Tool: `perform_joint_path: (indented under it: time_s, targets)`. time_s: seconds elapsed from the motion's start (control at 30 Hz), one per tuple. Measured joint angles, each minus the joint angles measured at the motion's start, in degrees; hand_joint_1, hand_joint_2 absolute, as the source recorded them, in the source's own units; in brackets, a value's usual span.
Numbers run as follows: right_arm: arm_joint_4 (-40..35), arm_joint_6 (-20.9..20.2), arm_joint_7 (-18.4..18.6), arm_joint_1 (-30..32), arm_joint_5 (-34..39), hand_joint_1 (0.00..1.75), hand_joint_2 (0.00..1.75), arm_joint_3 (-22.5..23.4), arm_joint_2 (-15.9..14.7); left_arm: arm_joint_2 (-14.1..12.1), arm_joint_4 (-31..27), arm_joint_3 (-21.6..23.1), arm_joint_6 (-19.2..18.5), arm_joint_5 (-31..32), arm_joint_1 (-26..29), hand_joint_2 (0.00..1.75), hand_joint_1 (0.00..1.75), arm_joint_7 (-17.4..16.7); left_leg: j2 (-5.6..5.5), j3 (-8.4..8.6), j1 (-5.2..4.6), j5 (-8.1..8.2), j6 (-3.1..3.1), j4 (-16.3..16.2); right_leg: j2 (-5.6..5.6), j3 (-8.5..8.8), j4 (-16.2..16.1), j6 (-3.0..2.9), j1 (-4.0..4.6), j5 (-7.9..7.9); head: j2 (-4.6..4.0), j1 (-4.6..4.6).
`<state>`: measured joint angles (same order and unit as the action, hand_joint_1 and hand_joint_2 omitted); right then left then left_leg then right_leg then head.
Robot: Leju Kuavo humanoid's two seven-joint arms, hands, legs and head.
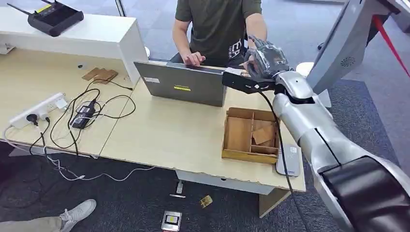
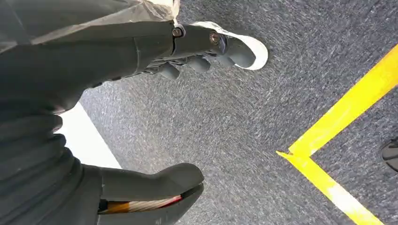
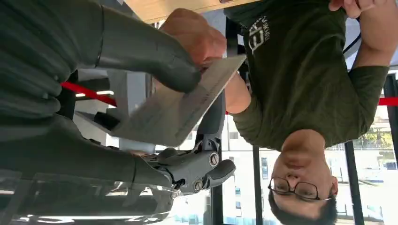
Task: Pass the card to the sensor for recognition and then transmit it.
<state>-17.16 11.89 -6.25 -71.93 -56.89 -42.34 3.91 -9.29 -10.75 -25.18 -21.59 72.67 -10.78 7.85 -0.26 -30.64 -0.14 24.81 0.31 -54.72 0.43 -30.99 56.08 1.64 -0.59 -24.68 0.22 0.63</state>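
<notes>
Right wrist view shows our right hand [image 3: 155,93] pinching the card [image 3: 173,110] between thumb and fingers, and a person's hand [image 3: 197,37] is on its far end. We think we hold it out past the table's [image 1: 183,140] far right corner so the person can take it. Our left hand [image 2: 187,51] hangs over the floor, fingers extended, holding nothing.
</notes>
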Motion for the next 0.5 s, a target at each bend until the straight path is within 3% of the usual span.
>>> perform_joint_path:
  time_s: [0.33,0.5]
  targets:
    - [0.0,-3.1,0.9,0.0,1.7,1.75,1.75,0.0,-0.1,0.0,0.0,0.0,0.0,0.0,0.1,1.75,0.0,0.2,0.0,0.01,0.0,0.0,0.0,0.0,0.0,0.0,0.0,0.0,0.0,0.0,0.0,0.0]
    - [0.0,-1.2,2.0,0.0,5.1,1.75,1.75,1.7,-0.9,0.0,0.0,0.0,0.6,-0.4,0.6,1.75,0.0,0.3,0.0,0.01,0.0,0.0,0.0,0.0,0.0,0.0,0.0,0.0,0.0,0.0,0.0,0.0]
